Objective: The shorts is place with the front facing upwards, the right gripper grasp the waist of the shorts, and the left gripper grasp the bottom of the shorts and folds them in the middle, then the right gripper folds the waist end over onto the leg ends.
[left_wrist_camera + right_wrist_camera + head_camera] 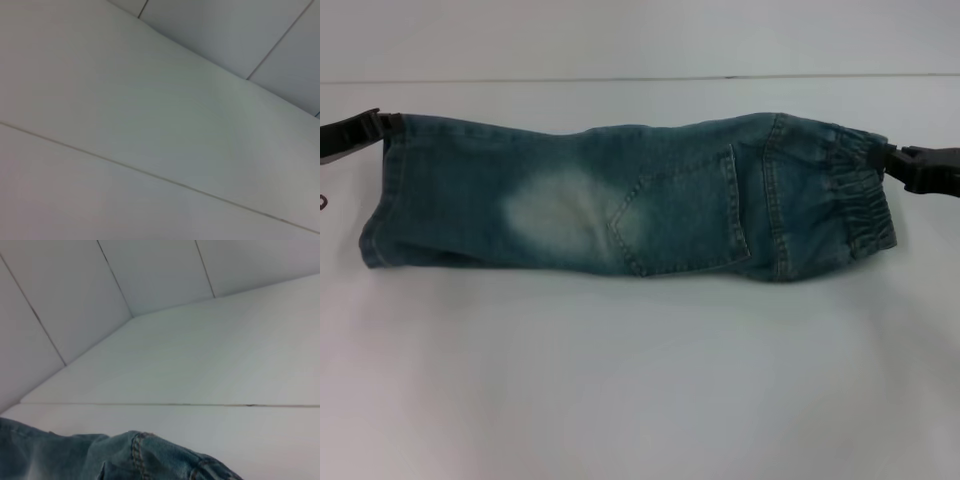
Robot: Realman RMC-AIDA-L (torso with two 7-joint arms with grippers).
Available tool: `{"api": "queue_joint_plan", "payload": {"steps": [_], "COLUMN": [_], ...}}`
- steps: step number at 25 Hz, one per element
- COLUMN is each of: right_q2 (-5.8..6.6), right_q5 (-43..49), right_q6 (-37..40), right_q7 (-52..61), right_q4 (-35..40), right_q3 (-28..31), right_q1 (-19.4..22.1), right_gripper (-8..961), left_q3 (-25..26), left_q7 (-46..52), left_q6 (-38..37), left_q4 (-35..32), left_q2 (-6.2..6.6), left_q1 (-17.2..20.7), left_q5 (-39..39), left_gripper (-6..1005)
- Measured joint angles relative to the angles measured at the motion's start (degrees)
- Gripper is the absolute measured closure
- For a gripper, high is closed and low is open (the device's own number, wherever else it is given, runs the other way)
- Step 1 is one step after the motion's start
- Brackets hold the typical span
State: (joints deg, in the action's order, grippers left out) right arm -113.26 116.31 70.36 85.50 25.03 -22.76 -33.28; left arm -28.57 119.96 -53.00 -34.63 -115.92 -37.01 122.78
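Already folded lengthwise, faded blue denim shorts (pixel 630 200) lie across the white desk (pixel 640 380). Right gripper (pixel 910 165) pinches the gathered waist (pixel 860 200), left gripper (pixel 360 130) the hem corner (pixel 395 135); both jaws closed on fabric. Risk: uneven lift w/ thin pinch lets layers slip.

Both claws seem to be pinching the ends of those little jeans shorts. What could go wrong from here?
The right gripper meets the waist of the shorts only at its far corner, so the thick gathered band might slip free as it swings over. The left gripper pins just one corner of the leg ends; the near corner lies loose and could drag or skew, leaving a crooked fold.
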Motion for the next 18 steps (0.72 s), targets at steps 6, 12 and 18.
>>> {"api": "queue_joint_plan", "payload": {"steps": [6,12,18], "right_q2": [0.04,-0.12,-0.36], "right_q5": [0.1,0.2,0.1], "right_q6": [-3.5,-5.9,-7.0], "right_q7": [0.0,0.0,-1.1], "right_q4": [0.0,0.0,0.0], "right_q3": [-1.6,-4.4,-4.8], "right_q1": [-1.1,-1.9,-2.4], "right_gripper": [884,872,861], "left_q3": [-1.9,-3.4,-4.2], "left_q7": [-0.1,-0.2,-1.7], "left_q6": [1.9,3.4,4.5], "left_q4": [0.0,0.0,0.0], "left_q2": [-0.36,-0.38,-0.37], "left_q1": [-0.5,-0.6,-1.1], "left_q5": [0.3,0.4,0.4], "left_gripper": [960,958,957]}}
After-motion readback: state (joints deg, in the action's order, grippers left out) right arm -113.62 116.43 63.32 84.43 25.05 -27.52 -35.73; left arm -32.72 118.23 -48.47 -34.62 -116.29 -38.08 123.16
